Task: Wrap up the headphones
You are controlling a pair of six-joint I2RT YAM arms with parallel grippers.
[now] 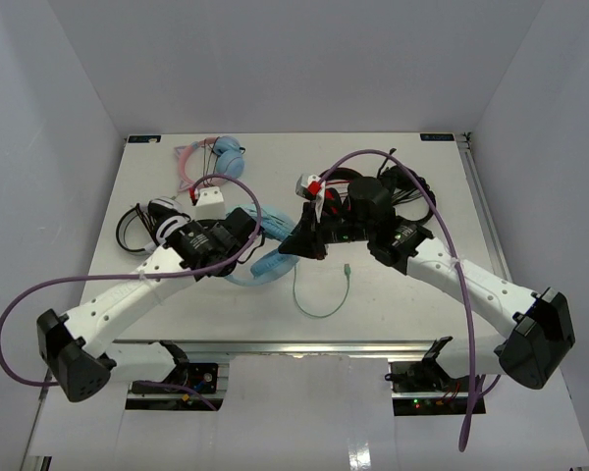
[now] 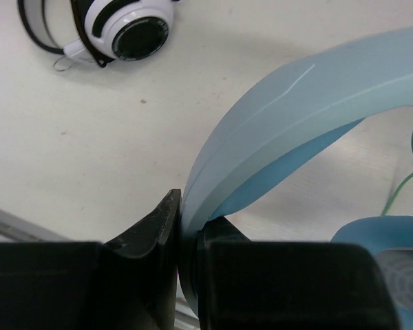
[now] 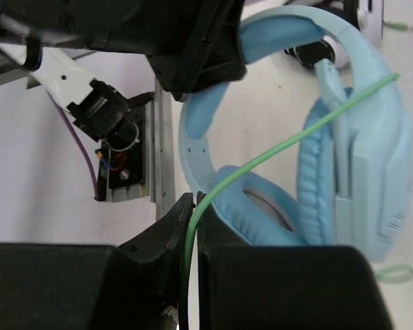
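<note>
1. Top view: light-blue headphones (image 1: 268, 260) at frame centre, between left gripper (image 1: 253, 234) and right gripper (image 1: 301, 245); pale-green cable (image 1: 319, 312) drooping in a slack loop toward lower centre.
2. Left wrist view: left gripper (image 2: 180, 230) clenched on the headband (image 2: 296, 110), arching away to upper right.
3. Right wrist view: right gripper (image 3: 193, 223) pinched on the cable (image 3: 289, 141), running up-right across the ear cup (image 3: 323, 172); likely next, winding crosswise to the headband, right arm leading.
</note>
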